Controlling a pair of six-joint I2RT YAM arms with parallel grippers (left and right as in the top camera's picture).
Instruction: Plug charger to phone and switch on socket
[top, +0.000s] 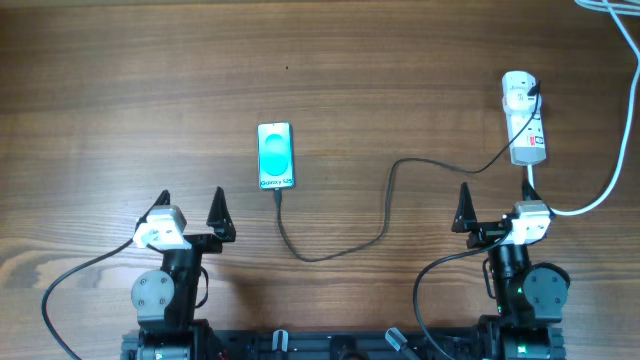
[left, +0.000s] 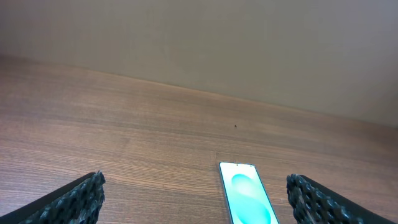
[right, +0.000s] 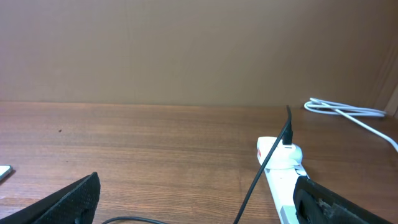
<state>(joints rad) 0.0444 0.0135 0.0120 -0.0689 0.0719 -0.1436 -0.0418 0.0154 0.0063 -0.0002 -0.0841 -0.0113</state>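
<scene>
The phone (top: 275, 155) lies flat at the table's middle left, cyan screen up, and shows in the left wrist view (left: 247, 199). The thin black charger cable (top: 385, 205) runs from the phone's near end in a loop to the white socket strip (top: 523, 117) at the far right, where its adapter sits. The cable tip appears to sit at the phone's near edge; I cannot tell if it is seated. My left gripper (top: 190, 208) is open and empty, near of the phone. My right gripper (top: 493, 203) is open and empty, near of the socket (right: 283, 171).
A thicker white cord (top: 610, 110) runs from the socket's near end and curves along the right edge of the table; it also shows in the right wrist view (right: 348, 113). The wooden table (top: 120, 100) meets a plain wall at the back.
</scene>
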